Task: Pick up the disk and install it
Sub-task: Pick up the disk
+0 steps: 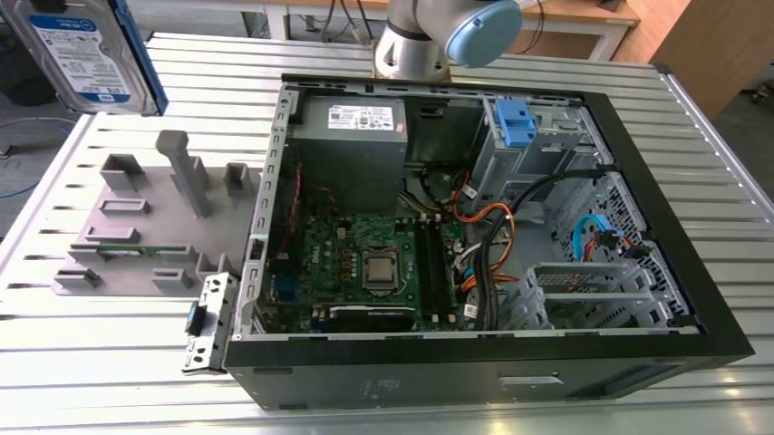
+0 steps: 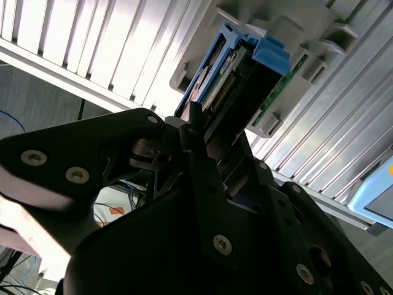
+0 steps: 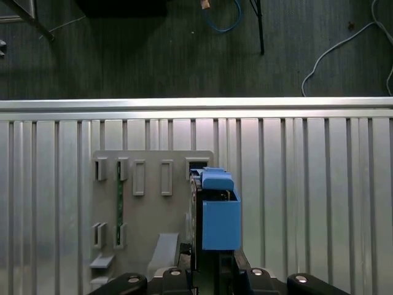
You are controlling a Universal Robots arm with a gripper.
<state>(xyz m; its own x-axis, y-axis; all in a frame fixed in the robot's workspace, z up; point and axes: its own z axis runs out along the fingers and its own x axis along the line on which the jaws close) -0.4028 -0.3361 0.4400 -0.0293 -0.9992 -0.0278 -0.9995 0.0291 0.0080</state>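
Note:
The disk (image 1: 75, 53), a silver-grey hard drive with a blue-and-white label and a blue rail along its edge, hangs in the air at the exterior view's upper left, above the slatted table. In the first wrist view I see the disk (image 3: 216, 212) edge-on, over the grey holder plate (image 3: 144, 209). My gripper (image 3: 212, 267) is shut on it from above. In the second wrist view the black fingers (image 2: 202, 160) clamp the disk (image 2: 242, 77), whose blue rail and connector edge point away from me.
An open computer case (image 1: 484, 362) lies on the table, with the motherboard (image 1: 362, 263), a grey power-supply box (image 1: 351, 122), loose cables and a drive bay with a blue latch (image 1: 514, 122). The grey holder plate (image 1: 133, 236) lies at the case's left. The arm's base (image 1: 423, 41) stands behind.

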